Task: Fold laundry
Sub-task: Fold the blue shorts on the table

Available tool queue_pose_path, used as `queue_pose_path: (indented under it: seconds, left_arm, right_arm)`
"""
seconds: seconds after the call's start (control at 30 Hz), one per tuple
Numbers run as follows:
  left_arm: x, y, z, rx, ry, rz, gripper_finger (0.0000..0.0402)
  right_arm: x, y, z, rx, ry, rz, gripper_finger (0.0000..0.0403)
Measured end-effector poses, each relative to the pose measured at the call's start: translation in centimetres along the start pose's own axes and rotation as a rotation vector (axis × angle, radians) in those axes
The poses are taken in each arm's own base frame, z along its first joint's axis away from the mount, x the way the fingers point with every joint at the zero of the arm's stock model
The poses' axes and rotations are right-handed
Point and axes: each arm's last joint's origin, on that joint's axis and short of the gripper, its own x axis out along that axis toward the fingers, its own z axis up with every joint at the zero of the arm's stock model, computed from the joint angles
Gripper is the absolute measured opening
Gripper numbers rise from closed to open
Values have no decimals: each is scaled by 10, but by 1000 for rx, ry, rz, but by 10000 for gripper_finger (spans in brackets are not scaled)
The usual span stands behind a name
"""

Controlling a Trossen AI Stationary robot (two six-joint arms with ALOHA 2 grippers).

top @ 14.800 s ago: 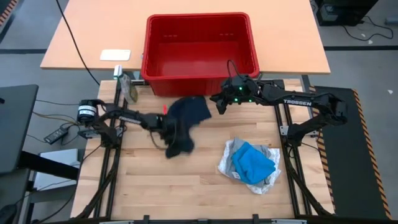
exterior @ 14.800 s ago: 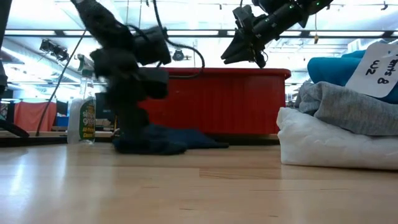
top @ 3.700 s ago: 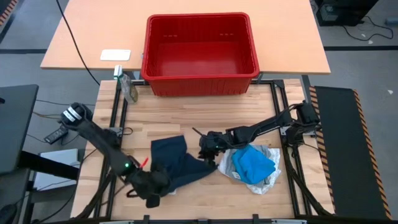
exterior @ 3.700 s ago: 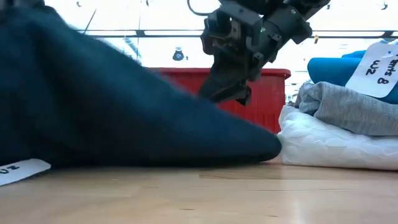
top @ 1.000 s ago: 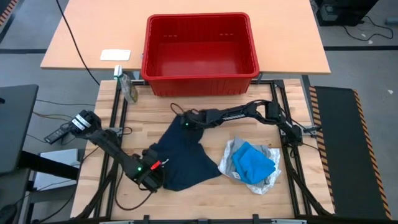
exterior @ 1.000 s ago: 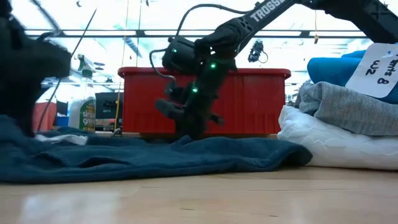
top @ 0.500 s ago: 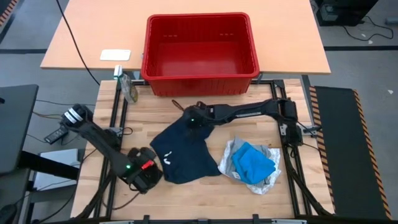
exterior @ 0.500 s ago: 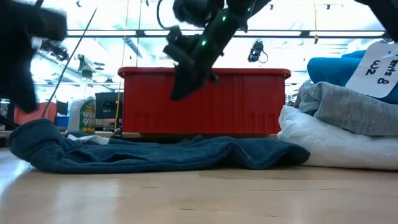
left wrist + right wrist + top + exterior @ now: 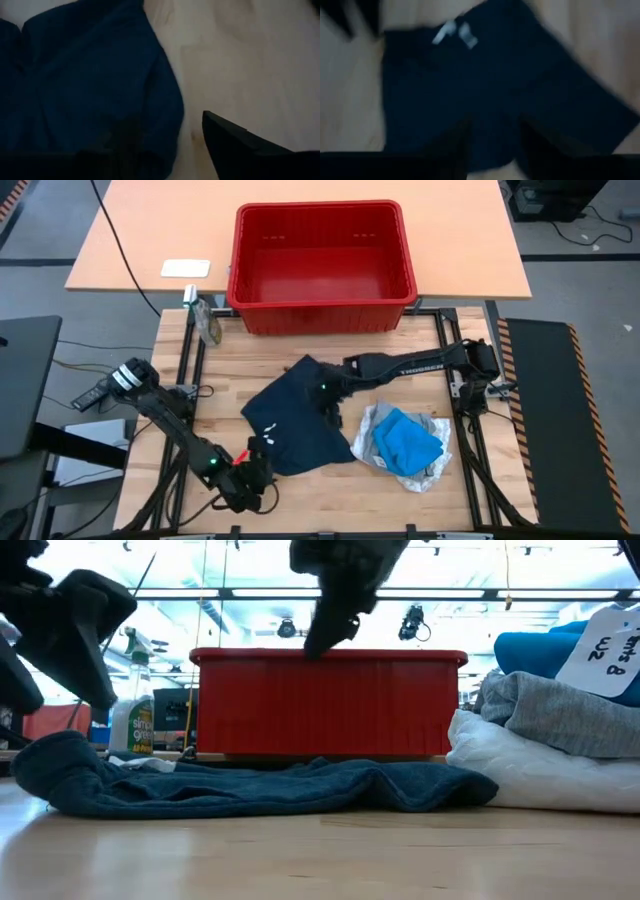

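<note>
The dark navy garment (image 9: 295, 425) lies spread flat on the table's middle, with a white label (image 9: 268, 432) showing near its left side. It also shows in the low view (image 9: 260, 790) and in both wrist views (image 9: 90, 85) (image 9: 485, 85). At the right sits a stack: the bright blue garment (image 9: 405, 440) on the grey one (image 9: 436, 426) on the white one (image 9: 368, 438). My left gripper (image 9: 250, 480) is open, off the navy garment's near left corner. My right gripper (image 9: 330, 408) is open above the garment's right part. The low view shows both grippers raised clear (image 9: 65, 690) (image 9: 320, 640).
A red plastic basket (image 9: 320, 265) stands at the table's far edge. A spray bottle (image 9: 208, 322) stands at the far left. The stack (image 9: 545, 740) carries a paper tag (image 9: 610, 640). Bare wood lies along the near edge and far right.
My right gripper has risen off the navy garment's far edge and gone toward the near edge, over the garment. My left gripper has come off its near left corner and gone toward the near edge. The garment has settled flat.
</note>
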Motion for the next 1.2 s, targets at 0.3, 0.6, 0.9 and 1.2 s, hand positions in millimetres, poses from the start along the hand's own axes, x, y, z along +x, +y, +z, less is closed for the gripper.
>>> queue_pose_path:
  seconds: [0.3,0.6,0.9,1.2]
  left_arm:
    - [19,12,-13,122,177,40,251]
    - [40,2,-14,180,135,7,114]
    - [33,9,-24,35,254,62,14]
    - [22,-6,-35,-66,261,55,14]
  right_arm:
    - [16,48,-31,-126,183,71,202]
    - [29,86,-57,-213,242,112,196]
    - [44,117,-90,-393,269,243,192]
    - [67,118,-103,-381,76,219,175]
